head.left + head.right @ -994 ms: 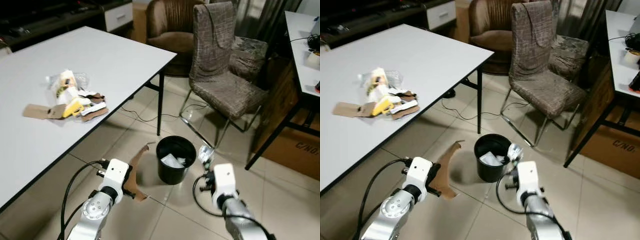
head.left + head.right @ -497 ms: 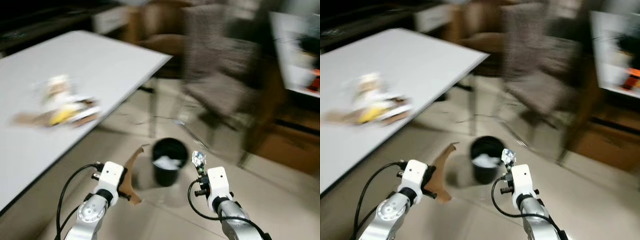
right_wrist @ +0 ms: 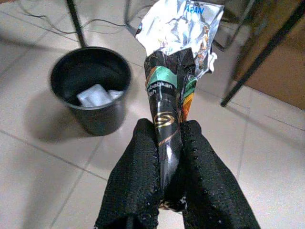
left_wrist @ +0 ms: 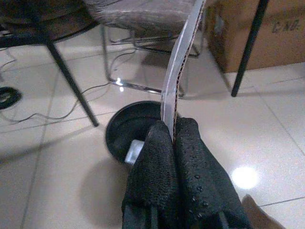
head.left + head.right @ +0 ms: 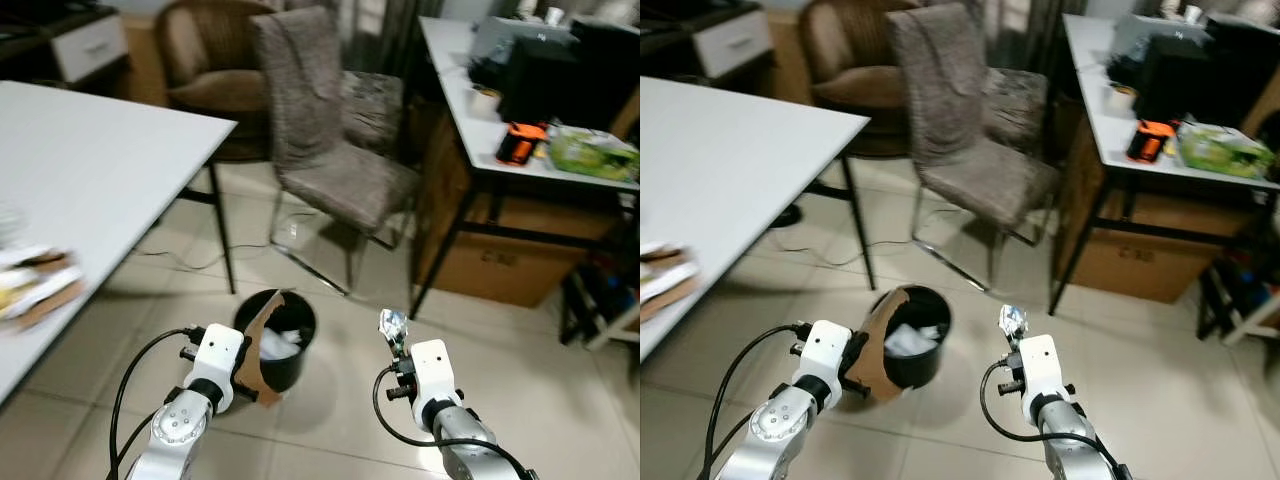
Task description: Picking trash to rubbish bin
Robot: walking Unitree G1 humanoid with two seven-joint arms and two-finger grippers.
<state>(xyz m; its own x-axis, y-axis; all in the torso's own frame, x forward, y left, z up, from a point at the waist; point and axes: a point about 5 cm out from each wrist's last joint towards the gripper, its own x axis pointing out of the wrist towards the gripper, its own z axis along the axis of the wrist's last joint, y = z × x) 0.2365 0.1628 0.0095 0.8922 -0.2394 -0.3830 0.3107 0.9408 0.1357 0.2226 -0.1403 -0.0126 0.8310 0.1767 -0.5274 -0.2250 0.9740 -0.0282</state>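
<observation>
The left gripper [image 4: 174,138] pinches a bent strip of brown cardboard [image 5: 258,345]. The cardboard stands up over the rim of the black rubbish bin [image 5: 290,368], at the bin's 8 o'clock. White trash [image 3: 97,94] lies inside the bin. The right gripper [image 3: 169,143] squeezes a shiny snack wrapper [image 3: 178,28], held up at the bin's 3 o'clock, a little apart from it. More trash [image 5: 35,285] sits on the white table [image 5: 110,160].

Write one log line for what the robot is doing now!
left gripper: brown cardboard strip | right gripper: crumpled foil wrapper | round black bin: ahead
</observation>
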